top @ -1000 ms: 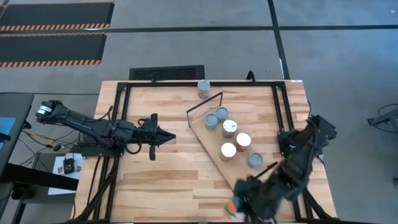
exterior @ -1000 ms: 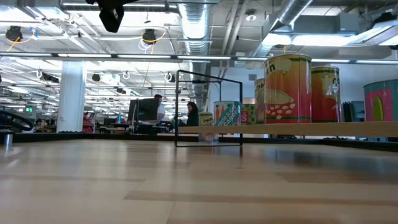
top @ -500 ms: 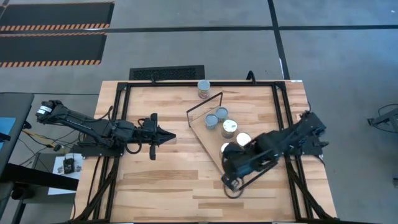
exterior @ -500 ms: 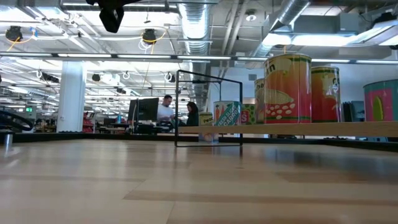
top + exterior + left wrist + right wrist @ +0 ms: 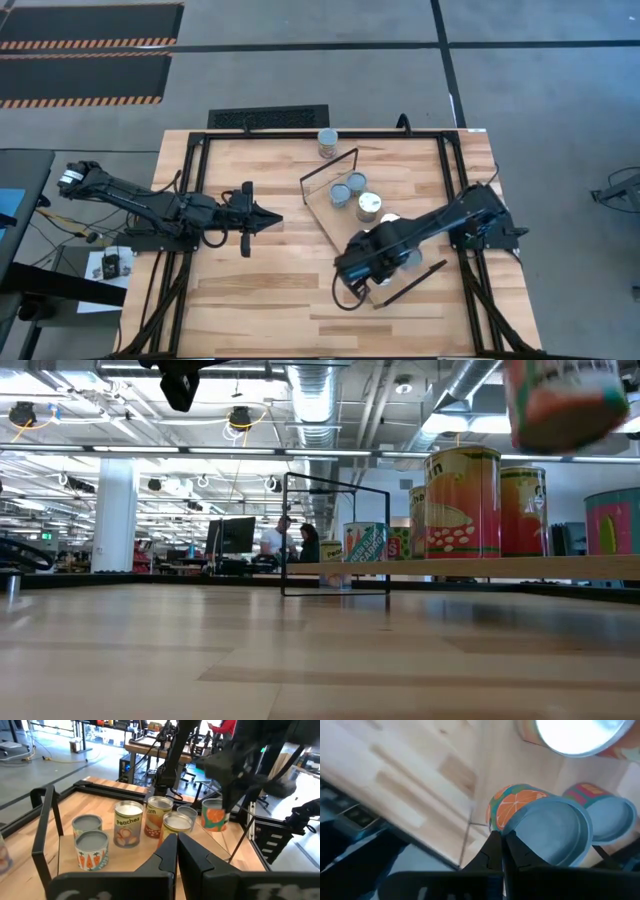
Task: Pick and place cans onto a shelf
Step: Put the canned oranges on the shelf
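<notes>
My right gripper [image 5: 503, 845] is shut on a can with an orange picture on a teal label [image 5: 215, 815] and holds it over the near end of the light wooden shelf [image 5: 335, 228]. The can shows blurred and high in the low view [image 5: 565, 400]. Several cans [image 5: 369, 206] stand upright on the shelf board. One more can [image 5: 328, 143] stands on the tabletop beyond the shelf's far end. My left gripper [image 5: 272, 221] is shut and empty over the table's left half, pointing at the shelf. My right gripper pinches the can at the edge of its blue-grey top [image 5: 516, 826] between its two fingers, which come from above and point down. The fingers themselves hide the exact place of contact. The can hangs below them, about upright, clear of the shelf and table.
Black wire frames [image 5: 330, 170] stand at the shelf's two short ends. A black metal frame [image 5: 195, 150] runs along the table's left, far and right sides. Bare plank tabletop [image 5: 260, 290] lies left of and in front of the shelf.
My right gripper has carried the can from the table's near edge toward the far and left side and lower, over the shelf's near end. The can has come into the low view, high above the shelf board. My left arm has kept still.
</notes>
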Tool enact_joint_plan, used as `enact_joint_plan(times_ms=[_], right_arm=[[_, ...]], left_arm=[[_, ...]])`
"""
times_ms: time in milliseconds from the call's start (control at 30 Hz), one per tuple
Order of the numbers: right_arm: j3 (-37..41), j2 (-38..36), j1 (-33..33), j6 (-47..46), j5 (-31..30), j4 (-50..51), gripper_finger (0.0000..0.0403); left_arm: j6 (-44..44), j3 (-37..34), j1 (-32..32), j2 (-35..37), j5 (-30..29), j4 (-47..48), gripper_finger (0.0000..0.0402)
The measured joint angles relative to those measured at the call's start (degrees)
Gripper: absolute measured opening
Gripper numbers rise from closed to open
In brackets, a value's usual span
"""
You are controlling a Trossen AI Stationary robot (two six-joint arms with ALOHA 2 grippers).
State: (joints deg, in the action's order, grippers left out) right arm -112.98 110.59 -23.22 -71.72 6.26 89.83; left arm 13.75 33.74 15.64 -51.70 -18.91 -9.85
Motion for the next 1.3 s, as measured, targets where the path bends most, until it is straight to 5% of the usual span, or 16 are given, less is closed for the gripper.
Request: enact_joint_plan(times_ms=[900,1300], right_arm=[[20.8,-1.1,1.2,-3.8,-0.9,-13.8,0.0001],[21.5,-1.1,0.8,-5.0,-0.7,-13.8,0.0013]], left_arm=[[-1.3,0.0,0.0,0.0,0.1,0.0,0.0000],[-1.3,0.0,0.0,0.0,0.1,0.0,0.0000]])
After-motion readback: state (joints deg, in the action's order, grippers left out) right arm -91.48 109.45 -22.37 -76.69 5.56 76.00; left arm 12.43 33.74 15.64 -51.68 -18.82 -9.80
